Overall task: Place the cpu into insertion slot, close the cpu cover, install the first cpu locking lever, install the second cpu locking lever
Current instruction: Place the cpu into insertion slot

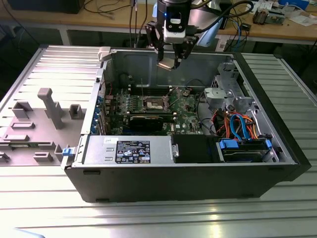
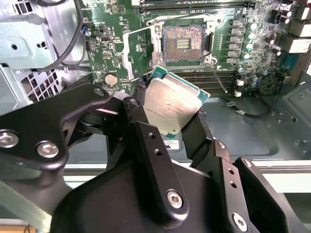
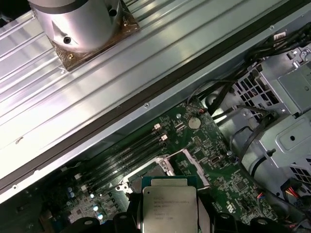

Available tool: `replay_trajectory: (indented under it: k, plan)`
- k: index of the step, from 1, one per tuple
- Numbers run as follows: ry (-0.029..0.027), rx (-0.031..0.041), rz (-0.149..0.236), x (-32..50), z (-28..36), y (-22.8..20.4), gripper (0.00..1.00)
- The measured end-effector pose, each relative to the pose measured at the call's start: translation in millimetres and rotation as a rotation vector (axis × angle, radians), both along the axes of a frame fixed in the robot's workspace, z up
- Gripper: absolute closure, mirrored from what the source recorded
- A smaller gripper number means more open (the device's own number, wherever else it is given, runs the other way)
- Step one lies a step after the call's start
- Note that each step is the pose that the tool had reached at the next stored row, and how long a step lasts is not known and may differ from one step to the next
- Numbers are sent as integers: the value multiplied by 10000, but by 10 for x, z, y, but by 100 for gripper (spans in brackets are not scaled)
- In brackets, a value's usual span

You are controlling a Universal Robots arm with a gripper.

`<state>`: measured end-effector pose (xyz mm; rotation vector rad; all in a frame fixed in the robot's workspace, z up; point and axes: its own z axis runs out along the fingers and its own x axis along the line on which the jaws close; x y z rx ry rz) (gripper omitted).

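Gripper (image 1: 171, 59) clamped on cpu (image 2: 169, 104), hovering above case (image 1: 198, 173); second wrist view shows empty insertion slot (image 2: 182, 44), first wrist view the cpu's printed top

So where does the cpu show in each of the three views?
Exterior view: the cpu hangs in the pincer, high above the motherboard in the open case.
Second wrist view: the cpu sits tilted in the pincer's grip, short of the socket.
First wrist view: the cpu faces the camera, print visible, in front of the socket.
Shared landmark: the insertion slot, uncovered and empty.
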<state>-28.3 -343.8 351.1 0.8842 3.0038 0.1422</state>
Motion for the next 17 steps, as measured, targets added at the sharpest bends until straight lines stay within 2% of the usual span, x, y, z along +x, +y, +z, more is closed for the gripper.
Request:
replay_trajectory:
  k: [11,17]
  plan:
    - [0,0,-458,3,-13,0,46]
    - [-1,1,-841,4,-25,0,46]
